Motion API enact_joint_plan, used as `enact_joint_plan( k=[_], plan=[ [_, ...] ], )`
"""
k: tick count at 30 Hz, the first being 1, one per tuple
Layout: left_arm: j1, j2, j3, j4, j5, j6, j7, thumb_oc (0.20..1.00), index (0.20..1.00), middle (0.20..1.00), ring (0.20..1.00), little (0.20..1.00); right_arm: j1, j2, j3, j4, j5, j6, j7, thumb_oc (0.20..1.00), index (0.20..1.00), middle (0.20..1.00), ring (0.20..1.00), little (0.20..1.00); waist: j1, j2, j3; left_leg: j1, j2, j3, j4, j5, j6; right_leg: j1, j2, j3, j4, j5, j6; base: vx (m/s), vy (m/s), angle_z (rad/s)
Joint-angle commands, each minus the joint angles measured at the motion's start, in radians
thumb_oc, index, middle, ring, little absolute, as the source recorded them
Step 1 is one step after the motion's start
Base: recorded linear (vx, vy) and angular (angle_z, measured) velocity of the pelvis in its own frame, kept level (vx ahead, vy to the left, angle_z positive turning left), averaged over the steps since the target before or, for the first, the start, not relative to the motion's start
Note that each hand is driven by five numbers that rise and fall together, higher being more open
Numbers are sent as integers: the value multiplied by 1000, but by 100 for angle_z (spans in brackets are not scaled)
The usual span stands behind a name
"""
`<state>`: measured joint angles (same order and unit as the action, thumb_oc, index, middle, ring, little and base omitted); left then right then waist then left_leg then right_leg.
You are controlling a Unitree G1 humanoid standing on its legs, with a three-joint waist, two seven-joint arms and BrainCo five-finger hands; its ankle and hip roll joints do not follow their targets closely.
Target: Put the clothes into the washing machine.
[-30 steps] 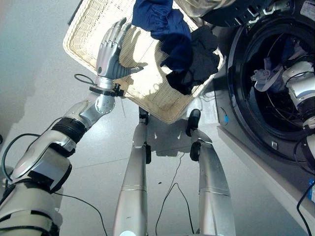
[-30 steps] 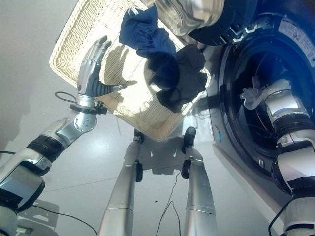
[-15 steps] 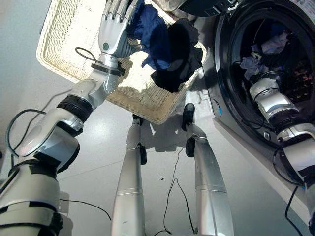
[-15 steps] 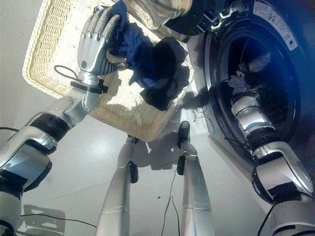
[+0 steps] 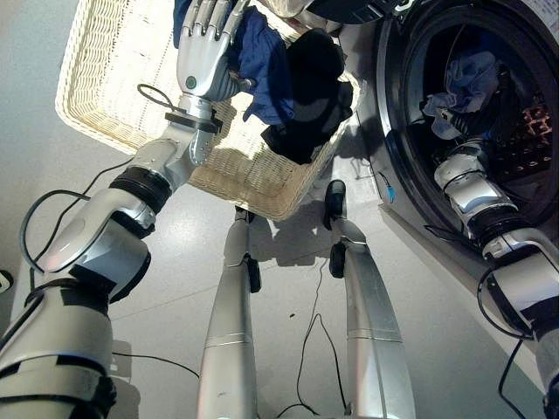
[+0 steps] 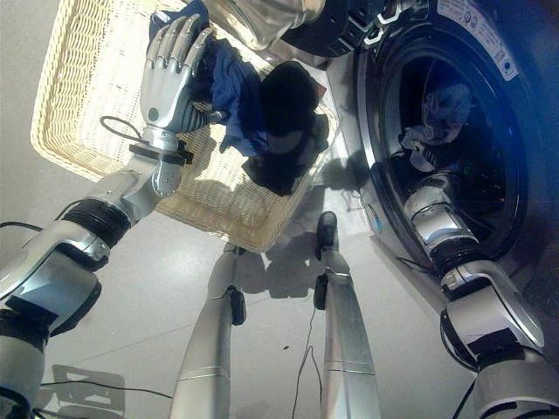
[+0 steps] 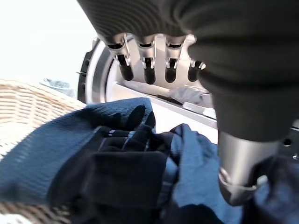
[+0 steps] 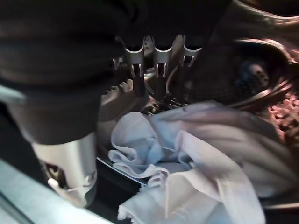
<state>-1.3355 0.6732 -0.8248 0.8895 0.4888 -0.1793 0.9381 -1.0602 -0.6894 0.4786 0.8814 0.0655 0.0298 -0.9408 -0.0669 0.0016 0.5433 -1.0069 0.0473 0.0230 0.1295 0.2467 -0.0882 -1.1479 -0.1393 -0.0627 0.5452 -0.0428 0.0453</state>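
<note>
I see the left hand (image 5: 203, 54) stretched out over the wicker laundry basket (image 5: 113, 87), its back toward the head camera and its fingers reaching onto the blue garment (image 5: 262, 57) piled at the basket's far side. In its own wrist view the fingers (image 7: 147, 70) hang straight and relaxed above the cloth, thumb (image 7: 240, 168) set apart beside it, so I read this hand as open and gripping nothing. The blue garment lies bunched in folds, and just beside it, toward the washing machine, a black garment (image 5: 310, 96) lies inside the basket near its rim; the two touch and partly overlap. The basket stands on the pale floor (image 5: 52, 192) just beside the washing machine (image 6: 489, 78), whose round door opening faces the robot.

My right arm goes in through that opening, and the right hand (image 8: 70, 140) is inside the drum (image 8: 261, 79). In its wrist view the fingers (image 8: 159, 60) point straight out with the thumb off to one side, spread apart and not curled on anything. Below them a pale white-blue garment (image 8: 196, 158) lies crumpled in the drum, near the fingertips, though I cannot tell whether they touch it. From the head cameras the same pale cloth (image 5: 463, 83) shows deep in the drum, just past the right wrist, with some darker laundry behind it that I cannot make out
</note>
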Motion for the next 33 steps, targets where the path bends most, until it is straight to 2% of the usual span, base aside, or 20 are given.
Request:
enact_joint_plan(
  k=[1,4,6,10,15,16,22,23,24,25,28,29,31,33],
  plan=[
    [-43,-13,62,40,4,-11,54,1000,1000,1000,1000,1000,12,-24,0,1,-22,12,-100,1000,1000,1000,1000,1000,-10,25,-23,11,-5,37,137,-197,-38,86,61,-25,-204,103,111,0,0,0],
    [-36,-11,65,44,10,-19,58,1000,1000,1000,1000,1000,17,-30,-14,34,20,-5,-132,1000,1000,1000,1000,1000,-9,28,-23,12,-4,37,139,-199,-38,87,61,-23,-204,102,110,0,0,0],
    [-36,-9,62,59,30,-20,53,1000,1000,1000,1000,1000,4,-43,-23,87,-13,-49,-126,1000,1000,1000,1000,1000,-9,30,-23,4,-7,32,144,-202,-37,82,59,-25,-204,104,113,0,0,0],
    [-51,-2,48,51,47,34,37,1000,1000,1000,1000,1000,-18,-58,6,43,-51,-47,-79,1000,1000,1000,1000,1000,-9,30,-23,-1,-7,30,142,-198,-36,77,58,-25,-205,107,113,0,0,0],
    [-84,16,24,61,36,92,5,1000,1000,1000,1000,1000,23,-62,28,-53,-77,-73,26,1000,1000,1000,1000,1000,-21,21,-23,-6,-6,30,139,-195,-38,72,59,-23,-203,103,111,0,0,0],
    [-92,23,21,57,24,114,-21,1000,1000,1000,1000,1000,56,-54,42,-129,-73,-67,53,1000,1000,1000,1000,1000,-28,18,-23,-12,-6,31,139,-194,-39,65,62,-20,-200,101,109,0,0,0],
    [-98,17,15,83,-10,168,-116,1000,1000,1000,1000,1000,122,-9,60,-240,-88,-101,102,1000,1000,1000,1000,1000,-45,13,-23,-23,-2,42,137,-190,-43,51,67,-10,-199,97,108,2,17,-1],
    [-97,17,16,91,-20,168,-125,937,937,937,937,937,130,-5,62,-261,-85,-103,108,1000,1000,1000,1000,1000,-49,12,-23,-25,-1,45,138,-188,-44,49,69,-7,-199,98,107,0,0,0],
    [-95,13,20,97,-25,173,-134,925,925,925,925,925,135,-1,62,-273,-86,-106,114,1000,1000,1000,1000,1000,-52,10,-23,-27,0,46,138,-188,-45,48,69,-6,-199,97,107,6,32,-3],
    [-96,11,19,111,-40,174,-144,862,862,862,862,862,139,7,65,-297,-87,-102,115,1000,1000,1000,1000,1000,-55,7,-23,-30,2,48,136,-184,-48,46,71,-4,-201,99,107,7,33,-3],
    [-95,4,24,126,-50,176,-167,849,849,849,849,849,140,10,69,-326,-81,-99,113,1000,1000,1000,1000,1000,-60,4,-23,-35,4,51,133,-179,-48,42,74,1,-206,101,105,7,17,-3],
    [-94,1,28,136,-53,175,-187,787,787,787,787,787,141,10,64,-350,-83,-95,112,1000,1000,1000,1000,1000,-63,1,-23,-38,5,53,133,-178,-49,40,75,5,-208,102,105,13,27,-6],
    [-93,0,31,140,-62,175,-195,749,749,749,749,749,140,11,61,-364,-87,-92,109,1000,1000,1000,1000,1000,-65,0,-23,-40,5,53,132,-177,-49,38,77,7,-208,103,105,6,11,-2],
    [-87,0,44,142,-72,173,-193,777,777,777,777,777,141,11,54,-383,-92,-86,102,1000,1000,1000,1000,1000,-66,-1,-23,-42,6,55,131,-175,-49,36,79,9,-208,103,105,0,0,0]
  ],
)
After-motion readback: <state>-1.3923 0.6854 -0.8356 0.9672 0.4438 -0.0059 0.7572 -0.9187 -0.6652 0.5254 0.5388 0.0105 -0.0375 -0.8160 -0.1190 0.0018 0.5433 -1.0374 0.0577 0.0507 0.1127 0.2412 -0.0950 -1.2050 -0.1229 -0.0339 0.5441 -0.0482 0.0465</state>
